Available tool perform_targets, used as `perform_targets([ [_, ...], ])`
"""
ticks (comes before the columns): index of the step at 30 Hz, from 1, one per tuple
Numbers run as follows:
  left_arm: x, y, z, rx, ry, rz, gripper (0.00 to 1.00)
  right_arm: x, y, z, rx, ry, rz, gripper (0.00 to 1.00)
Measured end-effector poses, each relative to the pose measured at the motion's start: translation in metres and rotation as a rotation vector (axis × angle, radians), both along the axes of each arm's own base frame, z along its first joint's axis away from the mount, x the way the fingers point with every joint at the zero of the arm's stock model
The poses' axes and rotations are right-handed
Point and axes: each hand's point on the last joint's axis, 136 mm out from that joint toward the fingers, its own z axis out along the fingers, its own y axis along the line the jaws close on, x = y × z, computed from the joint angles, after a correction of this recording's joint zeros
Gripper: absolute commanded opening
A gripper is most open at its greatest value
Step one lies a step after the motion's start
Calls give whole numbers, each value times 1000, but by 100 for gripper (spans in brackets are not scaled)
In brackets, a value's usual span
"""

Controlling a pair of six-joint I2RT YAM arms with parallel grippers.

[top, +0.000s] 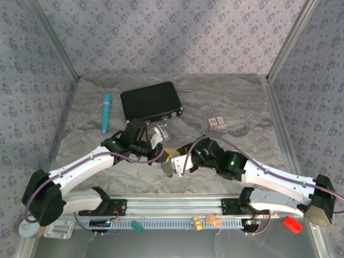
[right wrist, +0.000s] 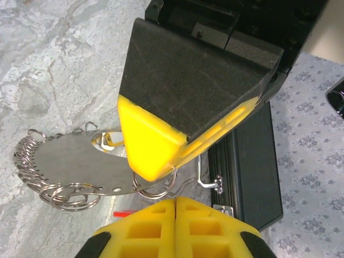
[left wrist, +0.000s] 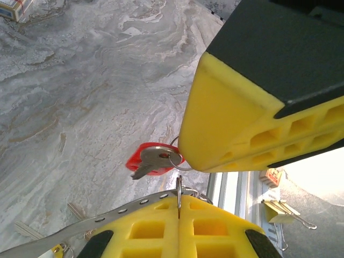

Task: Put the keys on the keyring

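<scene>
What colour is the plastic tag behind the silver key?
Red. The tag shows best in the left wrist view.

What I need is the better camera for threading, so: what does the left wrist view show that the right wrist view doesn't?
Left wrist: the silver key hanging on a thin ring, and the left gripper shut on a wire loop. Right wrist: the round silvery disc edged with rings, the black case, the right gripper shut. Both: marbled table, red tag, the other arm's yellow fingertip.
</scene>
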Motion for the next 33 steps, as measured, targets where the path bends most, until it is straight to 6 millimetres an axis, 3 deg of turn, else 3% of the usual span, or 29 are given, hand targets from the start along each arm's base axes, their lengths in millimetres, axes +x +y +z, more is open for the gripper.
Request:
perform_targets([
  [22,6,-2,1,6,86,40,0,0,2,-4,-3,17,-1,0],
  [33,5,-2,1,4,95,35,0,14,1,1,15,-16,-58,0],
])
